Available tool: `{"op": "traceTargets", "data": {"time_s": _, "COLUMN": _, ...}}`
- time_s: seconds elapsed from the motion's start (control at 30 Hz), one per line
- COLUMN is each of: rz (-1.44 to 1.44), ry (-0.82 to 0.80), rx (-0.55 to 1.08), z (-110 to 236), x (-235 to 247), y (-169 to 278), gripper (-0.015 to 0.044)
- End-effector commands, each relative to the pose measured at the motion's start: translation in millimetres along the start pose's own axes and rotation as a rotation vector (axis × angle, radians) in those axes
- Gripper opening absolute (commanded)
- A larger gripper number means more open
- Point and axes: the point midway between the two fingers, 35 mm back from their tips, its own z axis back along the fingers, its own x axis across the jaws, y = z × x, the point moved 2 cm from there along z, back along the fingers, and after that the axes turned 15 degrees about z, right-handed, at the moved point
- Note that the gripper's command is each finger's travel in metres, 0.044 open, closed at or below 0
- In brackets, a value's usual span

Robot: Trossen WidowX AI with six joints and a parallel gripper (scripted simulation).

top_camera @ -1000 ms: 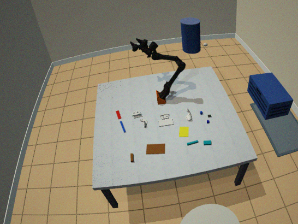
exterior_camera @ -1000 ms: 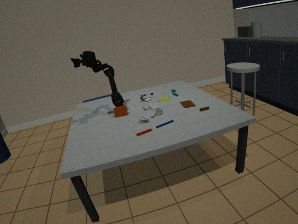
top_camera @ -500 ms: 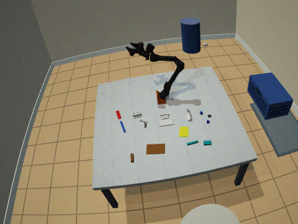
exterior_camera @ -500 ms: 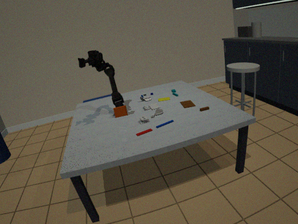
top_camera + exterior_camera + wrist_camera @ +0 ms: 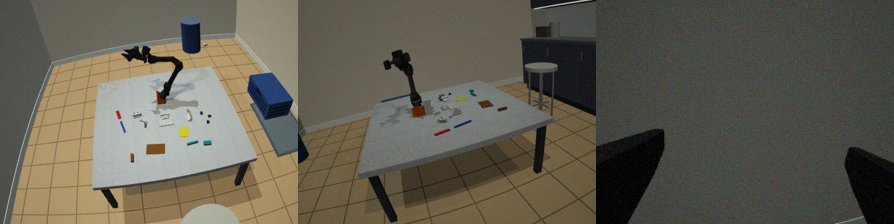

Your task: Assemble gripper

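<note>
My gripper point(image 5: 123, 52) point(image 5: 397, 60) point(image 5: 756, 147) is open and empty, raised high behind the table, far from the parts. Four white parts lie apart on the table. A flat piece with a raised back part point(image 5: 166, 122) point(image 5: 452, 106), seemingly the gripper base, lies in the middle. A small block with two dark marks point(image 5: 137, 114) point(image 5: 442, 120), perhaps the housing plate, is left of it in the top view. One curved jaw point(image 5: 145, 123) point(image 5: 456, 112) lies near that block; the other jaw point(image 5: 189, 116) point(image 5: 445, 99) lies to the right. Pins and teeth are too small to tell.
On the table point(image 5: 114, 172) point(image 5: 388, 153) lie a red bar point(image 5: 118, 115), a blue bar point(image 5: 123, 127), a yellow square point(image 5: 184, 131), a brown plate point(image 5: 155, 148), a brown block point(image 5: 132, 157), two teal blocks and small dark blue pieces. The arm's orange base point(image 5: 161, 100) stands behind the parts.
</note>
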Motion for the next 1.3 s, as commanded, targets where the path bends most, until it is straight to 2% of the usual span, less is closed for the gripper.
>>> {"op": "traceTargets", "data": {"time_s": 0.0, "rz": -0.025, "ry": -0.054, "rx": 0.043, "z": -5, "x": 21, "y": 11, "gripper": 0.0440}}
{"op": "traceTargets", "data": {"time_s": 0.67, "rz": -0.190, "ry": -0.270, "rx": 0.272, "z": -4, "x": 117, "y": 48, "gripper": 0.0440}}
{"op": "traceTargets", "data": {"time_s": 1.27, "rz": -0.326, "ry": -0.396, "rx": 0.541, "z": 18, "x": 196, "y": 89, "gripper": 0.0440}}
